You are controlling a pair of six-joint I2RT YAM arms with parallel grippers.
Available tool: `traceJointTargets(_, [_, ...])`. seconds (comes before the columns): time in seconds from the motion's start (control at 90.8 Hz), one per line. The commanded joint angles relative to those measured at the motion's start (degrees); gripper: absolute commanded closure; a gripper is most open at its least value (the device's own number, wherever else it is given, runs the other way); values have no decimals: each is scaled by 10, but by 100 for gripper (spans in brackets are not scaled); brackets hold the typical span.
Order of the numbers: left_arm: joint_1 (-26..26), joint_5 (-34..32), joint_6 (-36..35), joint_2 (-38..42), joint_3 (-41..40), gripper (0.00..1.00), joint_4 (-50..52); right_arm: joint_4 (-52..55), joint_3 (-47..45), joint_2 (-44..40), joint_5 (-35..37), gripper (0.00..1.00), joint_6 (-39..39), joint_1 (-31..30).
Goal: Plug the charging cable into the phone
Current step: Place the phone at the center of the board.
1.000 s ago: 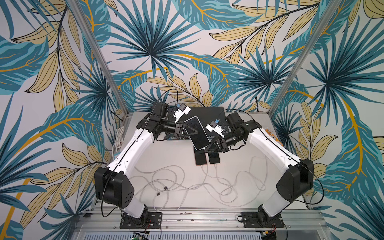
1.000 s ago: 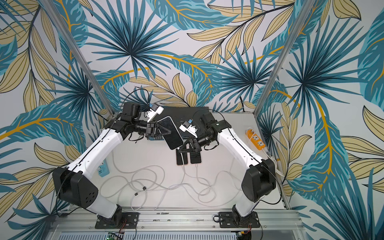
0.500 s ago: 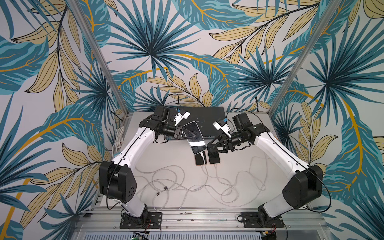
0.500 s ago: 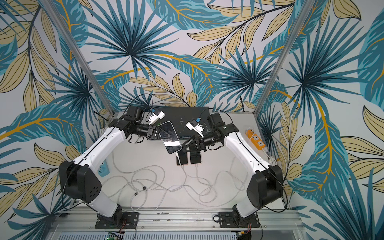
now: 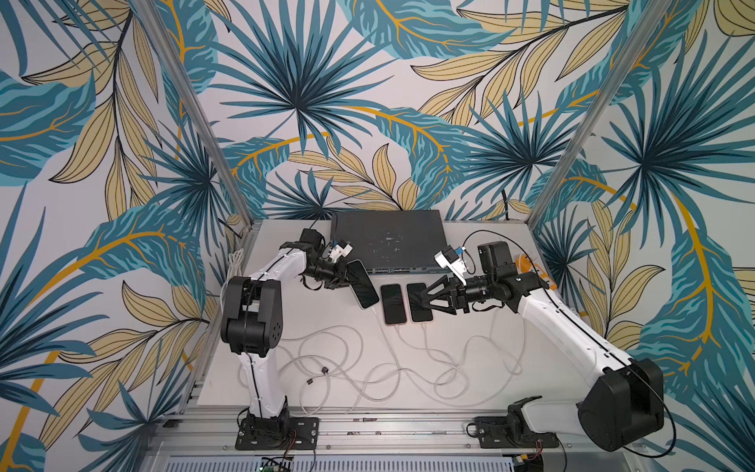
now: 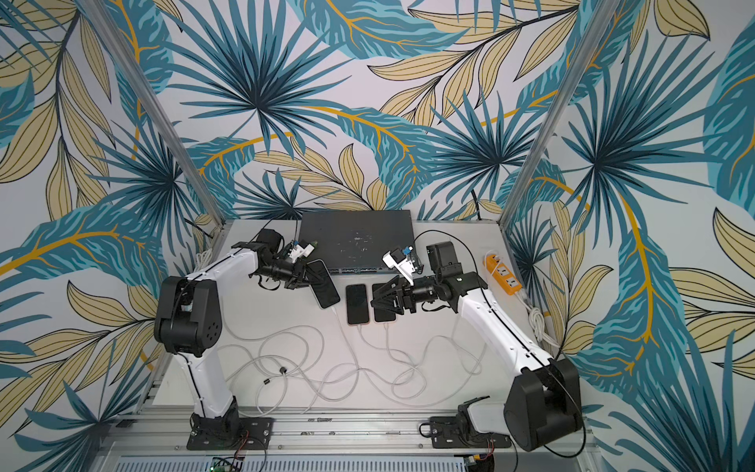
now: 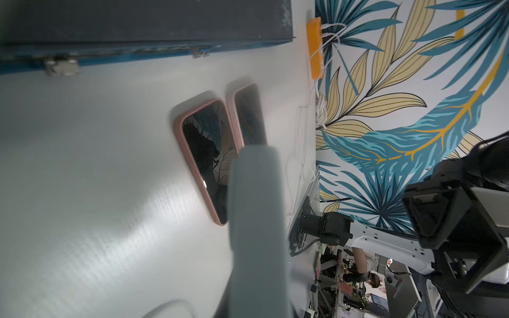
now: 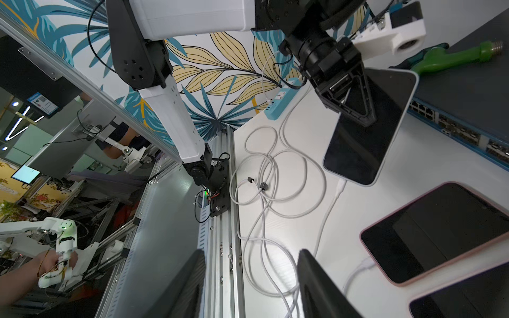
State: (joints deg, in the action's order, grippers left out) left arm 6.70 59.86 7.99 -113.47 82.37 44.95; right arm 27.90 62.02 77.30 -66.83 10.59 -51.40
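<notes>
Leafy blue and yellow wallpaper (image 5: 302, 102) surrounds the white table (image 5: 327, 306) you are working over. At the back of the table sits a dark flat box (image 5: 388, 241) with a row of ports along its front edge. An orange power strip (image 6: 504, 274) lies off to the right side.

Your left gripper (image 5: 347, 281) is clamped tight on the phone (image 5: 365, 285). It holds the upper part of the phone, which is tilted with its lower end angled toward the middle of the table. The right wrist view shows one black finger (image 8: 358, 107) pressed flat across the dark screen. The charging cable (image 5: 384, 335) runs up from the loose white loops on the table. In the right wrist view its white plug (image 8: 341, 185) meets the bottom edge of the phone (image 8: 366, 143) and looks seated in the port.

Your right gripper (image 5: 423, 298) has its fingers spread apart with nothing between them. In both top views it hovers above the right one of the two pink phones (image 5: 393, 304). Those lie flat side by side, screens up, just beside the held phone, and each has its own white cable at its near end. The left wrist view shows both, partly hidden behind the blurred grey edge of the held phone.
</notes>
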Motion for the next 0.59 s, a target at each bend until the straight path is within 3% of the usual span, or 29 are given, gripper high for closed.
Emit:
traceJointTargets(0.0, [3, 5, -4, -13, -4, 98, -2, -45, -24, -14, 20, 43, -31, 3])
traceJointTargets(0.198, [-11, -8, -33, -40, -12, 86, 21, -74, -46, -19, 29, 43, -51, 4])
traceJointTargets(0.286, [-18, -16, -30, -51, -15, 76, 22, -84, -51, -18, 31, 43, -58, 5])
traceJointTargets(0.408, [-20, -25, -32, -62, -14, 68, 27, -92, -53, -17, 33, 43, -65, 4])
traceJointTargets(0.485, [-20, -42, -29, -63, -16, 56, 27, -101, -56, -17, 35, 43, -72, 4])
traceJointTargets(0.584, [-23, -49, -31, -59, -19, 51, 30, -113, -60, -18, 38, 42, -79, 5])
